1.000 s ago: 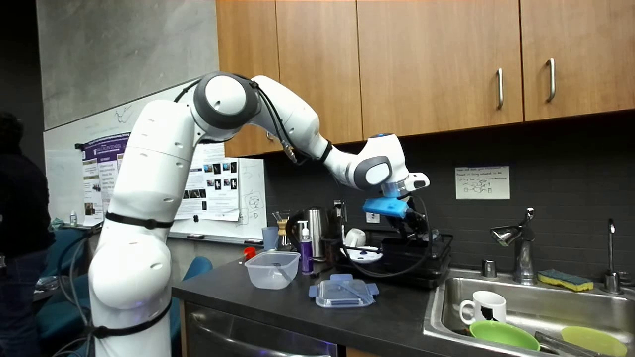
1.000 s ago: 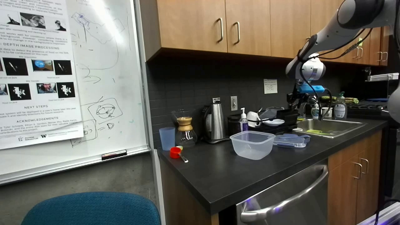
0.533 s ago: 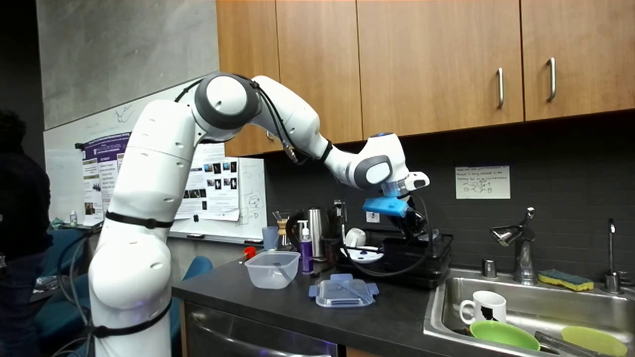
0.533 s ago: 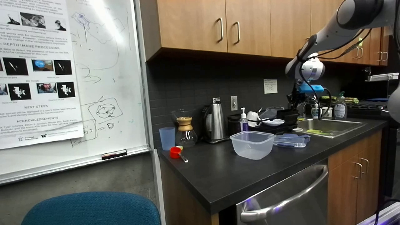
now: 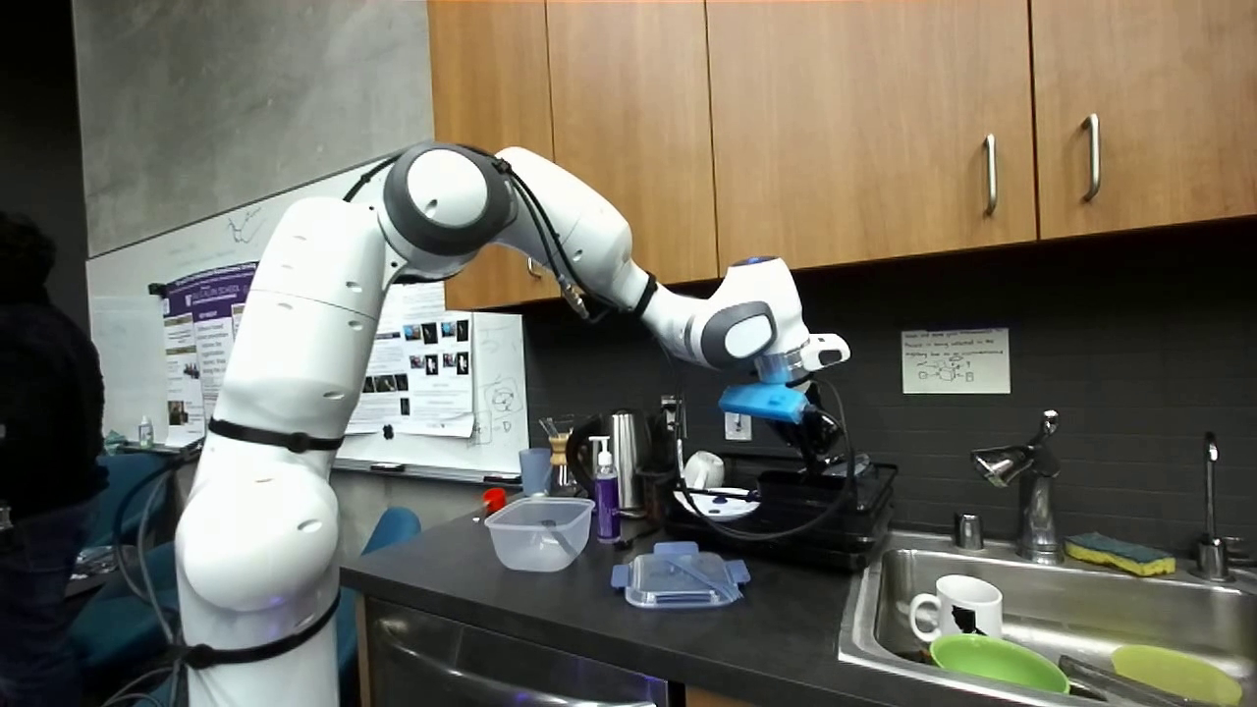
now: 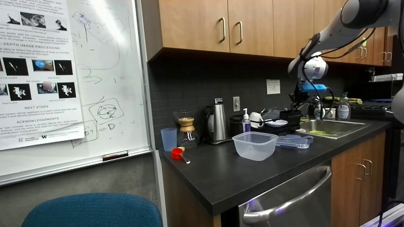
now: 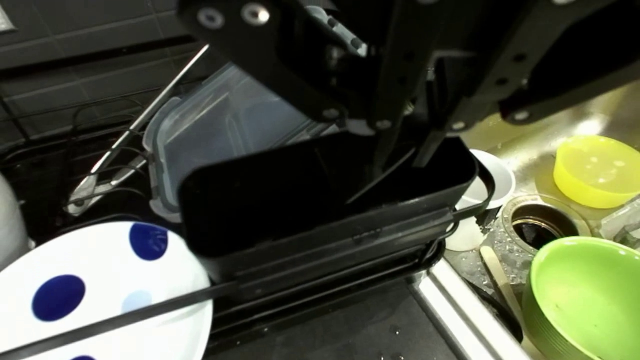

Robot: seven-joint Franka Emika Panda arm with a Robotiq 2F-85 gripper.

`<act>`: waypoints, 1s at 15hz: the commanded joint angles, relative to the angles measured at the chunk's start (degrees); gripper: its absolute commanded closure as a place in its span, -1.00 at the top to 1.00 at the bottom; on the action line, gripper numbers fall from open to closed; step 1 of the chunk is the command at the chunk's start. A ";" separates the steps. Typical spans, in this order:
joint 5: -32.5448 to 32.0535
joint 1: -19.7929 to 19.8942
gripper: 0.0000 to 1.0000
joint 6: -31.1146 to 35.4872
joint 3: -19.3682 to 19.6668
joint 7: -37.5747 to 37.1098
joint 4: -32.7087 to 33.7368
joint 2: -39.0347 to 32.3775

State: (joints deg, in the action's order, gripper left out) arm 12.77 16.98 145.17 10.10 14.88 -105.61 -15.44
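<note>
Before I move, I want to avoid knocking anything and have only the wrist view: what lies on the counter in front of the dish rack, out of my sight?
Observer: A blue-flapped lid lies on the counter in front of the dish rack.
Operator: And past it, farther from the sink?
Observer: A clear, open tub stands there.
Operator: The black caddy I can see. Anything along the sink's back ledge?
Observer: Yes, a yellow-and-green sponge lies there beside the faucet.
</note>
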 commanded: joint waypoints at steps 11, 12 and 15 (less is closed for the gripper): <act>-5.49 -2.29 -0.99 4.12 1.99 -16.88 -3.74 7.17; -6.23 -2.54 -0.98 4.57 2.08 -17.97 -4.43 8.09; -8.00 -3.25 -0.99 6.59 2.06 -20.58 -7.05 11.16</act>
State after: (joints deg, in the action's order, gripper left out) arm 7.11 15.09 149.75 11.19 -2.83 -108.18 -8.97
